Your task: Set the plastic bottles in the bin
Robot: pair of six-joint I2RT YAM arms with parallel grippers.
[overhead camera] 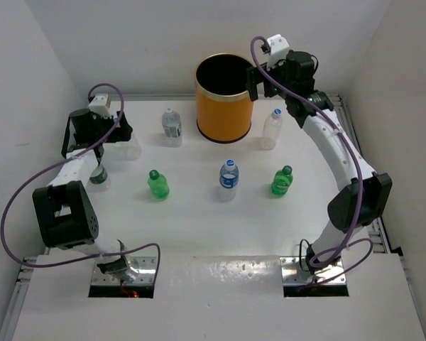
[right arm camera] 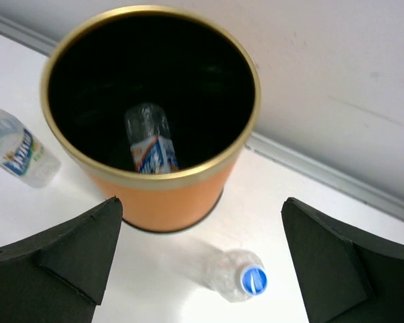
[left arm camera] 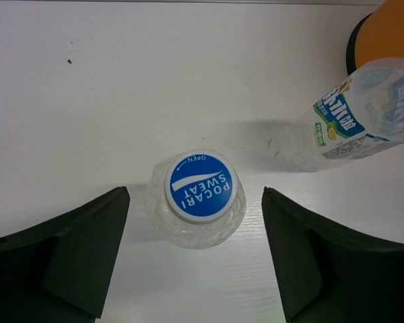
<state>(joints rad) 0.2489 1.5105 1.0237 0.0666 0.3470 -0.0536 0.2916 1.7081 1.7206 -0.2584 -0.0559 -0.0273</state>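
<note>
White table (overhead camera: 199, 234), clear blue-capped bottle (left arm camera: 200, 202), cylindrical orange bin (overhead camera: 224, 117)

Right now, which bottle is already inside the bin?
The clear bottle with the red-and-blue label, seen by the right wrist camera inside the orange bin; the others stand outside it.

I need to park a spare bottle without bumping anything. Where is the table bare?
Barest: the near table strip between the arm bases and the row of left green bottle, blue-capped bottle, right green bottle. Crowded beside the bin and around the left hand.
</note>
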